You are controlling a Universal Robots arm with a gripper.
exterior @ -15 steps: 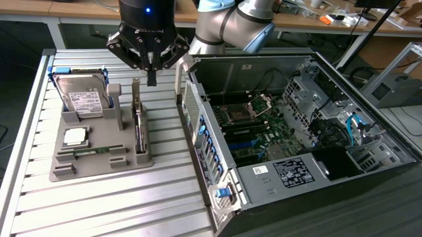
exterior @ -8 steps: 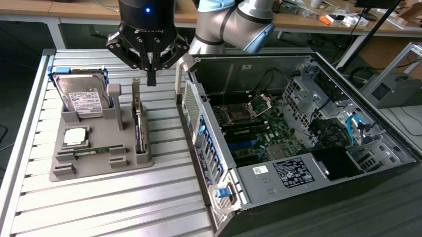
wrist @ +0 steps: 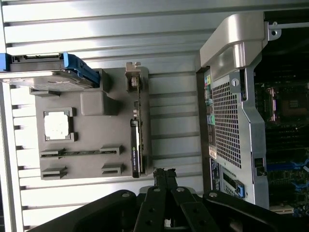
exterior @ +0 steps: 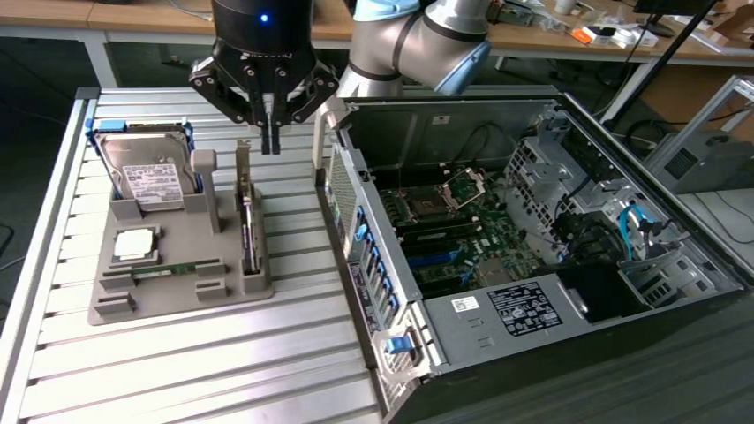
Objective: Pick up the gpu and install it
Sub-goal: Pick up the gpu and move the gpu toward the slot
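The job is at the pick-up step. The gpu (exterior: pixel 245 216) (wrist: pixel 136 126) has not been lifted yet. It stands on its thin edge in a slot of the grey holder (exterior: pixel 177 296) (wrist: pixel 91 130), on the side nearest the computer case (exterior: pixel 495 221) (wrist: pixel 231 111). The holder sits on the tabletop (exterior: pixel 177 371).

The tool (exterior: pixel 271 134) (wrist: pixel 164 178) hangs over the holder, high above the gpu, and touches nothing. Its two fingers look pressed together, and nothing is between them.

I think a good grab needs the fingers spread wider than the thin card, one on each flat side, and the tool right over the top edge.

The gpu's long side runs along the holder, about in line with the case wall. Its metal end points to the far end, the same end as the hard drive (exterior: pixel 147 172).
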